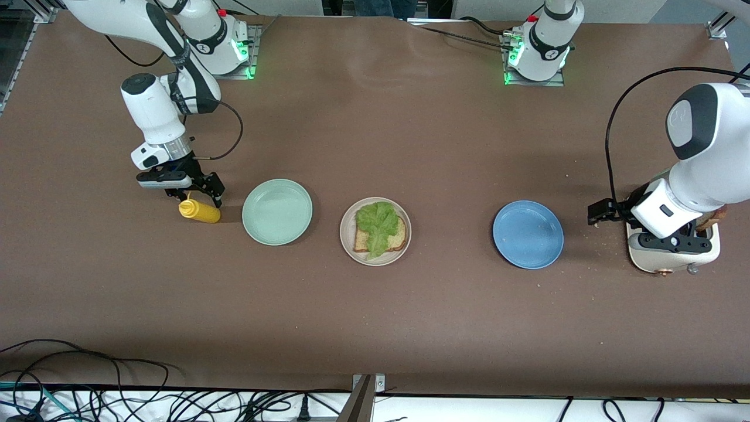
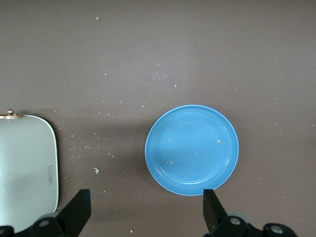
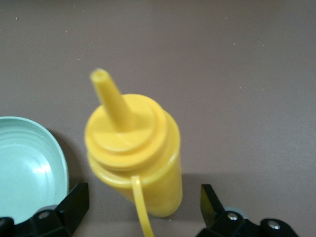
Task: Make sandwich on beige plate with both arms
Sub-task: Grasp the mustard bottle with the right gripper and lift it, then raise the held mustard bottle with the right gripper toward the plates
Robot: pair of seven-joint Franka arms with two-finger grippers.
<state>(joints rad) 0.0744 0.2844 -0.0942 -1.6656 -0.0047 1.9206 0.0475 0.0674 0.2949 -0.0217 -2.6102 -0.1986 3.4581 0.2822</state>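
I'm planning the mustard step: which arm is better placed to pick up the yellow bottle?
The right arm. Its right gripper hangs open directly over the yellow mustard bottle, fingers straddling it, beside the mint green plate. The left gripper is open above the toaster, near the blue plate.

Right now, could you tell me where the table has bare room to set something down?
Bare brown table runs between the plates and the robot bases, and nearer the camera. A gap lies between beige plate and blue plate. Crowded: mustard bottle under the open right gripper; toaster below the open left gripper.
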